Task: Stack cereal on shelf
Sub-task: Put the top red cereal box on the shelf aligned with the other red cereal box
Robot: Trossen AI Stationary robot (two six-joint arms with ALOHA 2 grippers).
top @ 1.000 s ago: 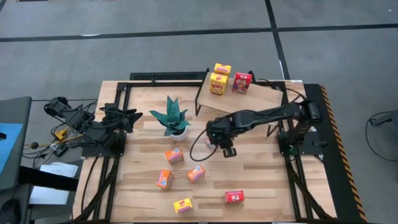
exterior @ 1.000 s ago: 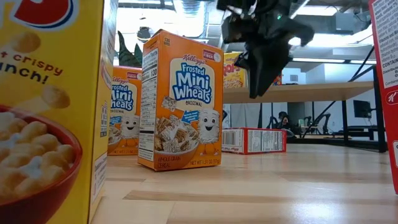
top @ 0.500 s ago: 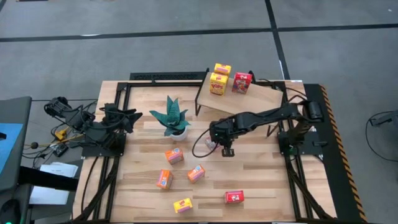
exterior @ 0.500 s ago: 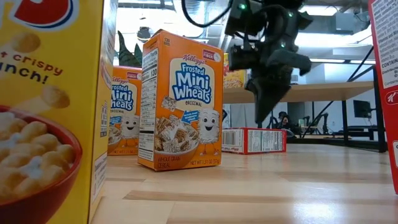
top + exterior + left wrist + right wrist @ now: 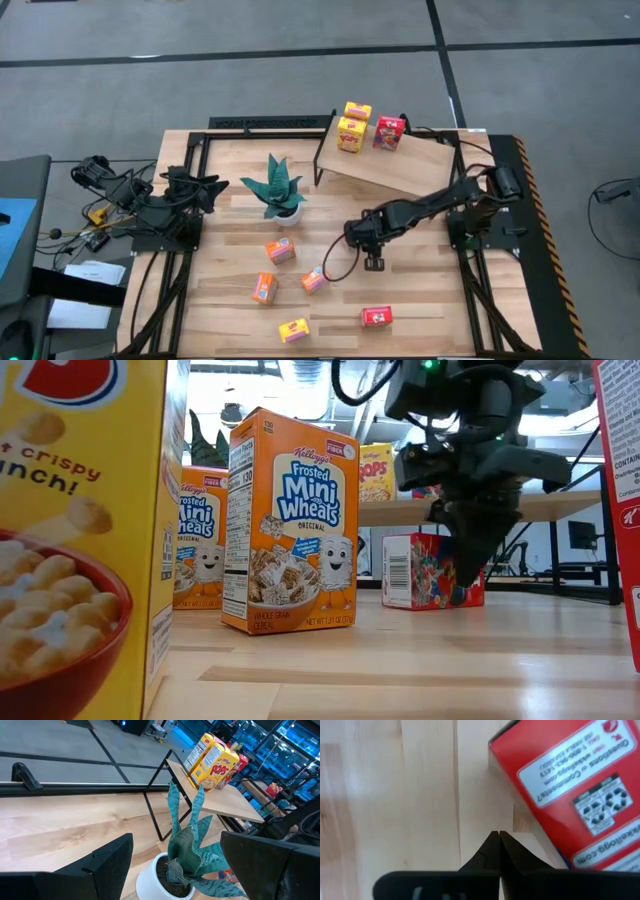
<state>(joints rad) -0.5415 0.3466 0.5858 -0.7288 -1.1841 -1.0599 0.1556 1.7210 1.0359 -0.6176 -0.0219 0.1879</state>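
While 3 cereal boxes (image 5: 353, 132) top the shelf (image 5: 400, 167), 6 sit below.

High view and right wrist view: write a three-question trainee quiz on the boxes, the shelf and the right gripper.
1. True or false: the right gripper is shut on a cereal box.
2. How many cereal boxes stand on the shelf? A two, B three, C five.
3. Short answer: which box colour seen on the table is missing from the shelf?

Key: 1 false; the fingers are shut on nothing, with the red box beside them. 2 B. 3 orange.
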